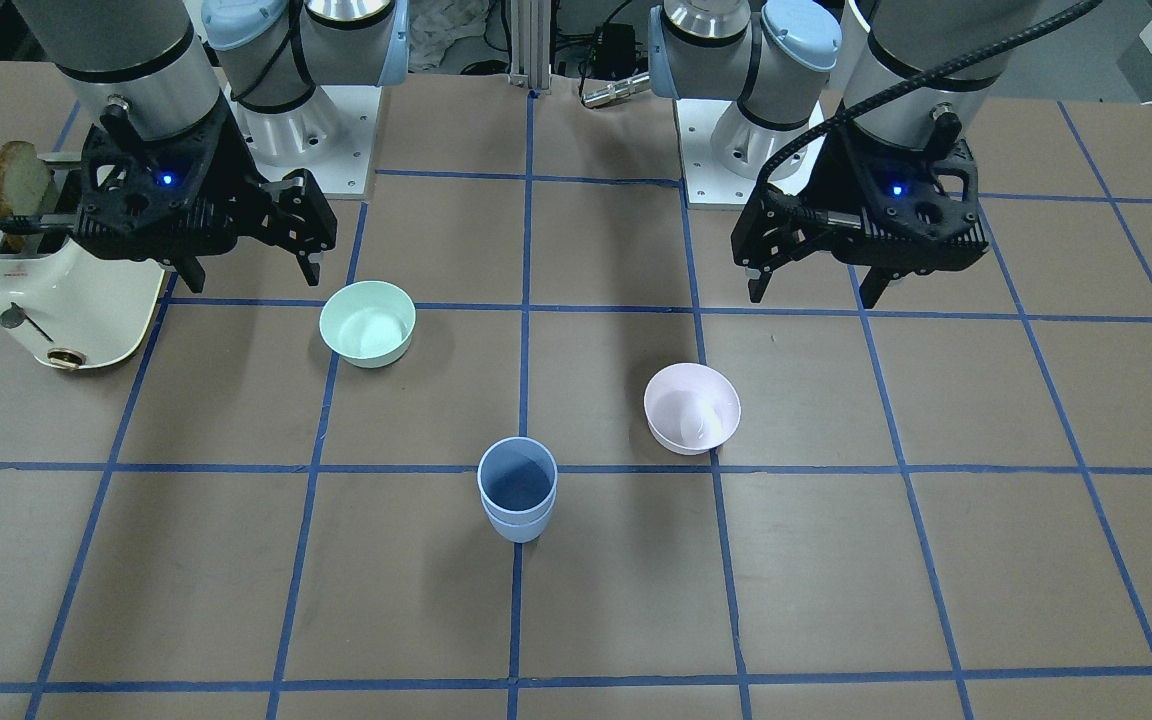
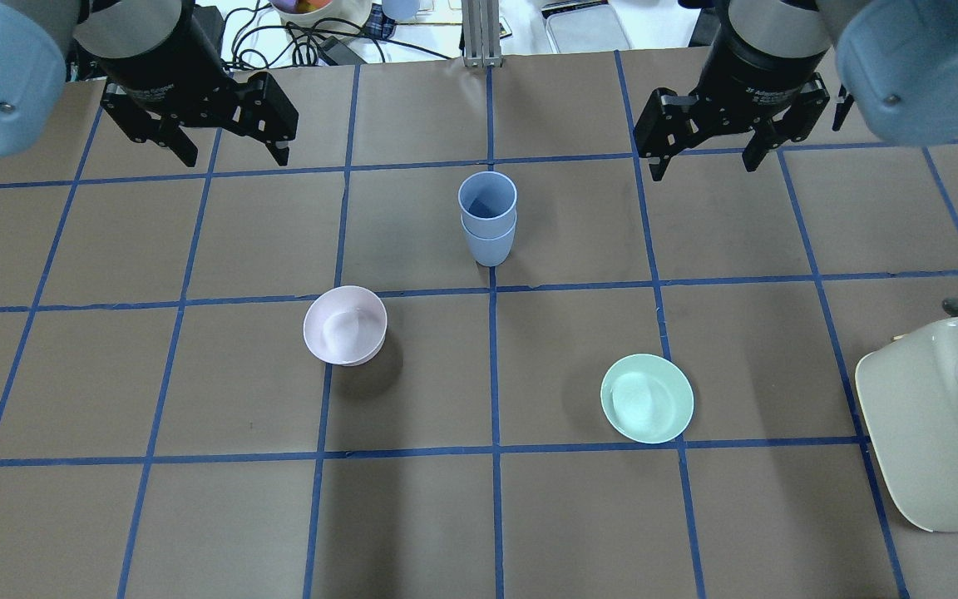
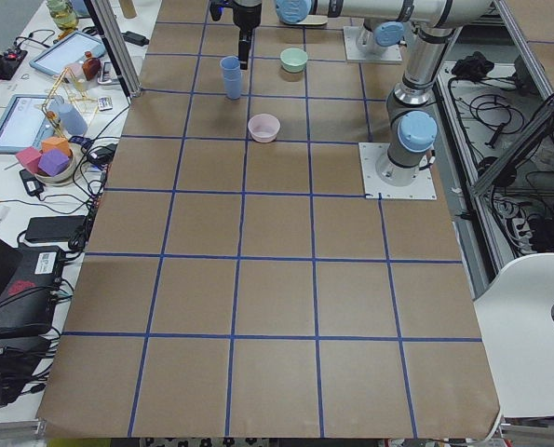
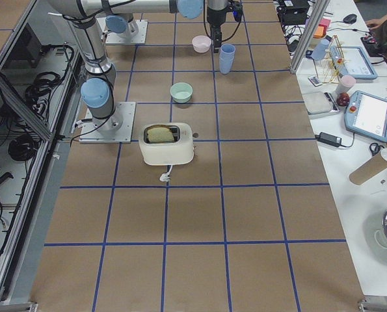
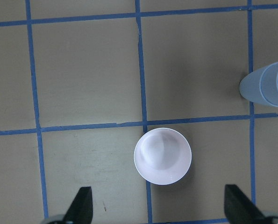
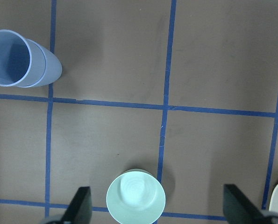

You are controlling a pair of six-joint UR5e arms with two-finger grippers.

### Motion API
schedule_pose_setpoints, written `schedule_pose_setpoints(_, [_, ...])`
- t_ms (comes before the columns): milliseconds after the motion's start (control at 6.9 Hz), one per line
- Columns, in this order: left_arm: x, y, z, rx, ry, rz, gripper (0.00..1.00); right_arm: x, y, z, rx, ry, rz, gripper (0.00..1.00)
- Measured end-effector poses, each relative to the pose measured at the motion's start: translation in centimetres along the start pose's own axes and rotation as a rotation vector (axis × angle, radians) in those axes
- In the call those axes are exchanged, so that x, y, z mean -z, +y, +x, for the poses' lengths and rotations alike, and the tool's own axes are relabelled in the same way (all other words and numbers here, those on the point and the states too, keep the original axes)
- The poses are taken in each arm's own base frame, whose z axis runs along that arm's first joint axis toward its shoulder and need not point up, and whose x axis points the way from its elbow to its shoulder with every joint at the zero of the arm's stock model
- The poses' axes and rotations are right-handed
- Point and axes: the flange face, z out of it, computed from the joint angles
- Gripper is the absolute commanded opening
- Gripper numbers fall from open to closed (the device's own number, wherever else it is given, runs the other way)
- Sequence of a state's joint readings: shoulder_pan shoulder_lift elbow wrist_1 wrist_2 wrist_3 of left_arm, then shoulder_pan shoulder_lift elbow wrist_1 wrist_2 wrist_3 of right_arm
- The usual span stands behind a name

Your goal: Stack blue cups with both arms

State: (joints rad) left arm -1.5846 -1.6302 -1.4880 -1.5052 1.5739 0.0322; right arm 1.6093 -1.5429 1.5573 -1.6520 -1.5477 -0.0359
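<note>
The two blue cups (image 1: pixel 517 490) stand nested one inside the other, upright, on the middle tape line of the table; the stack also shows in the overhead view (image 2: pixel 487 218). Both grippers hang above the table, away from the stack, with nothing between their fingers. My left gripper (image 2: pixel 235 156) is open, above and to the left of the stack, and its wrist view shows the cups (image 5: pixel 269 86) at the right edge. My right gripper (image 2: pixel 705 169) is open to the right of the stack, and its wrist view shows the cups (image 6: pixel 22 58) at the upper left.
A pale pink bowl (image 2: pixel 344 324) sits on my left half and a mint-green bowl (image 2: pixel 646 398) on my right half, both nearer me than the cups. A cream toaster (image 2: pixel 936 416) holding a slice of toast (image 1: pixel 21 180) stands on the table's right half.
</note>
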Motion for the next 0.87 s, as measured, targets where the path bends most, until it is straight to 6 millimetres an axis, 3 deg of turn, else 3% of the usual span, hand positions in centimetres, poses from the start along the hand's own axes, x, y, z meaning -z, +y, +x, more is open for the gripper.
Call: schedule_pose_setpoints(870, [0.05,0.04,0.0,0.0,0.0,0.0,1.0,-0.16,-0.01,0.28,-0.019,0.011,0.035,1.0])
